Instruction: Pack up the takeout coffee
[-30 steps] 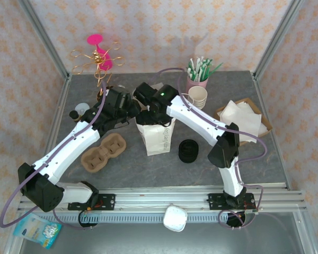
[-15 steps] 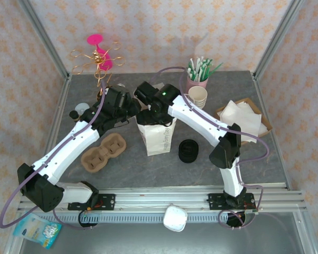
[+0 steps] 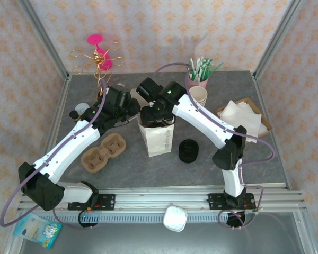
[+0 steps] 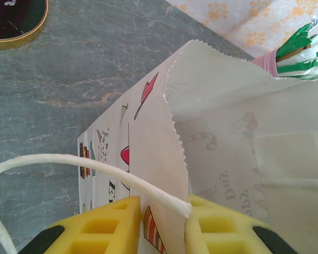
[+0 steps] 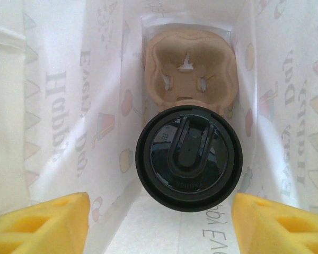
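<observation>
Two arms converge on a white printed paper bag [image 3: 160, 138] that stands upright near the middle of the grey worktop [image 3: 148, 169]. The left gripper [image 4: 161, 219] is closed on one wall of the bag at its serrated top edge, with a yellow finger [image 4: 108, 225] on each face of the paper. The bag's white cord handle [image 4: 79, 165] loops just above them. The right gripper [image 5: 161, 217] hangs over the bag's mouth with its jaws spread wide and nothing in its grasp. The takeout coffee [image 5: 188, 157] stands inside the bag and appears from above as a round black lid. It lies between the right gripper's two yellow fingers and is apart from both. It covers the near end of a brown pulp carrier [image 5: 191, 58] on the bag's floor, whose far pocket lies uncovered. Whether the cup is seated in a pocket cannot be told. Outside the bag, a second pulp carrier [image 3: 103, 152] lies to its left and a low pile of black lids [image 3: 188, 151] sits just to its right. A stack of cream cups [image 3: 199, 96] and a pink holder of green-striped straws [image 3: 197, 79] stand toward the far edge. A box of white napkins [image 3: 244, 119] sits at the right.
</observation>
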